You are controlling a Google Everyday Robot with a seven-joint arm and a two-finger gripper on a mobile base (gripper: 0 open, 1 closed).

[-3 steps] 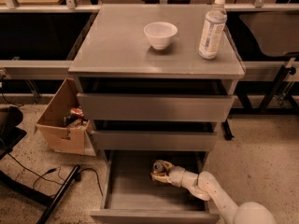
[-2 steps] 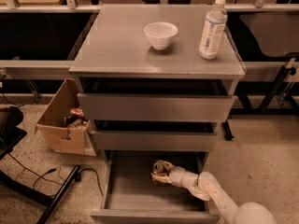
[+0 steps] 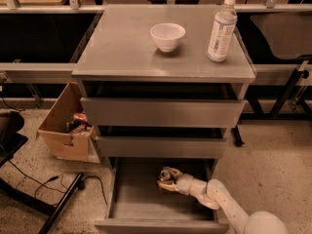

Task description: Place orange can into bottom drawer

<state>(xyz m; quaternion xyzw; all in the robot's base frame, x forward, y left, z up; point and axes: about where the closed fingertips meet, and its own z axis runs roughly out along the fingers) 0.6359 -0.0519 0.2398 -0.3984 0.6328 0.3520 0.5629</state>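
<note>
The bottom drawer [image 3: 141, 206] of the grey cabinet is pulled open. My white arm reaches in from the lower right. The gripper [image 3: 165, 179] is inside the drawer, toward its back right, with its fingers around the orange can [image 3: 166, 173]. The can shows as a small golden shape with a silver top, held just above or on the drawer floor; I cannot tell which.
A white bowl [image 3: 167, 36] and a clear plastic bottle [image 3: 222, 29] stand on the cabinet top [image 3: 122, 48]. The two upper drawers [image 3: 161, 112] are slightly open. A cardboard box [image 3: 66, 126] sits on the floor at left, with cables and a black stand base nearby.
</note>
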